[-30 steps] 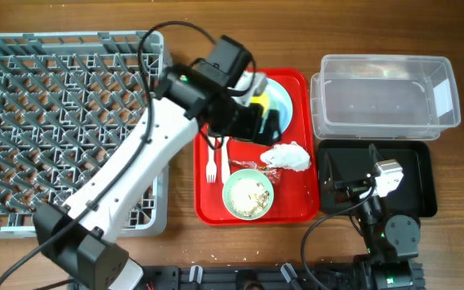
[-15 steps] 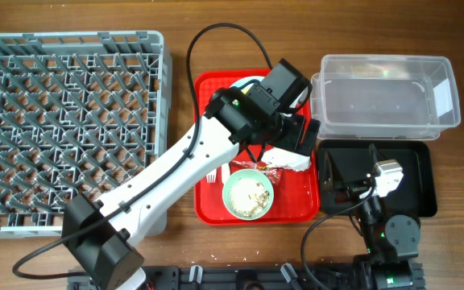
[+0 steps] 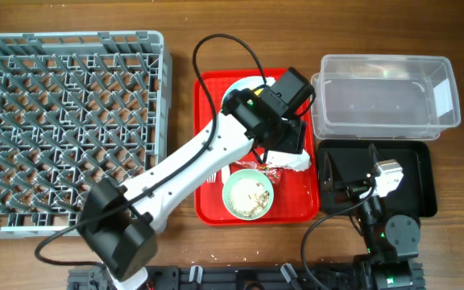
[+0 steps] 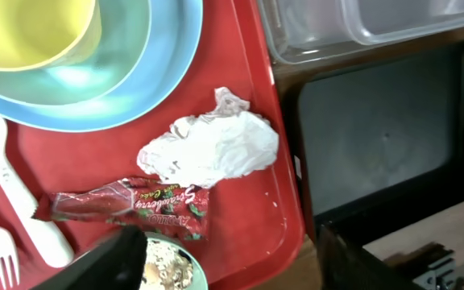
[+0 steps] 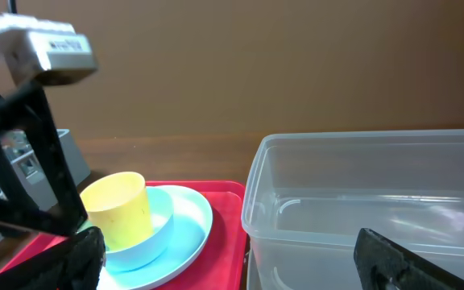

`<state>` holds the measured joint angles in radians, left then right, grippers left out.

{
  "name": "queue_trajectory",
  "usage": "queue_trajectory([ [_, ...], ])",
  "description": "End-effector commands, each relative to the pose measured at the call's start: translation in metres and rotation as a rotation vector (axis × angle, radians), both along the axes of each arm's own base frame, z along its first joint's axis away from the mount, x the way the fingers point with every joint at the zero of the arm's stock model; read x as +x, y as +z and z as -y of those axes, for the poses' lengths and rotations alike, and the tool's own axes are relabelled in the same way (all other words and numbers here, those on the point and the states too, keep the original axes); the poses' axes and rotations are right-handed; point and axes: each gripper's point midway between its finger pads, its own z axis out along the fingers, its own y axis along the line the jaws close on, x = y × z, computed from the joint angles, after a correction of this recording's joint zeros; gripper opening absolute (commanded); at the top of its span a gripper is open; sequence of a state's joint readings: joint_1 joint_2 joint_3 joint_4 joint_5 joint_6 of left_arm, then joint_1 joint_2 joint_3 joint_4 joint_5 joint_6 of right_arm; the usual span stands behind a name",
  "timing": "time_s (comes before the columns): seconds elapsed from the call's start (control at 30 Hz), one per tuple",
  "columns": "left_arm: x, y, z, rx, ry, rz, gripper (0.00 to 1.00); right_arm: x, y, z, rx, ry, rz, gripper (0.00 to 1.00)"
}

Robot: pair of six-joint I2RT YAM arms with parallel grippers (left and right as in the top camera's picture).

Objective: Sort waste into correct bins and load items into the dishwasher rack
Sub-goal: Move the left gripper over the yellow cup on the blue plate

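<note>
I see my left hand [image 4: 228,242] spread wide over napkin [image 4: 212,149] & wrapper [image 4: 127,201]; right hand [image 5: 232,258] also released, desk's [image 3: 457,242] near-right corner.

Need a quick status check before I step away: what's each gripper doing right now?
Left gripper: open, holding nothing.
Right gripper: open, holding nothing.

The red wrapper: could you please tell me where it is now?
In the left wrist view, the red wrapper lies on the red tray between the napkin and the bowl.
</note>
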<state>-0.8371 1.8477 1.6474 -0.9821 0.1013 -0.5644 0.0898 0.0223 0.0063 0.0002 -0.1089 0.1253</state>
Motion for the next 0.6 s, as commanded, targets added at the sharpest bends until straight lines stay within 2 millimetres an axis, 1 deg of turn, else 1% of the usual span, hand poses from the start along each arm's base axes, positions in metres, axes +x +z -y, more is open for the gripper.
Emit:
queue_trajectory([
  [0.0, 0.002, -0.02, 0.003, 0.025, 0.042, -0.033, 0.64, 0.0, 0.002, -0.001, -0.018, 0.009, 0.014, 1.0],
  [0.1, 0.006, -0.032, 0.008, 0.029, 0.046, -0.039, 0.62, 0.0, 0.002, -0.001, -0.019, 0.009, 0.014, 1.0],
  [0.2, 0.005, -0.042, 0.015, 0.019, 0.073, -0.064, 0.57, 0.0, 0.002, -0.001, -0.019, 0.009, 0.014, 1.0],
  [0.37, 0.005, -0.061, 0.018, 0.044, 0.074, -0.086, 0.57, 0.0, 0.002, -0.001, -0.019, 0.009, 0.014, 0.99],
  [0.47, 0.005, -0.064, 0.022, 0.042, 0.07, -0.084, 0.55, 0.0, 0.002, -0.001, -0.019, 0.009, 0.014, 0.99],
  [0.53, 0.004, -0.069, 0.024, 0.052, 0.064, -0.087, 0.55, 0.0, 0.002, -0.001, -0.019, 0.009, 0.014, 1.0],
  [0.57, 0.004, -0.075, 0.024, 0.062, 0.065, -0.088, 0.55, 0.0, 0.002, -0.001, -0.018, 0.009, 0.014, 1.0],
])
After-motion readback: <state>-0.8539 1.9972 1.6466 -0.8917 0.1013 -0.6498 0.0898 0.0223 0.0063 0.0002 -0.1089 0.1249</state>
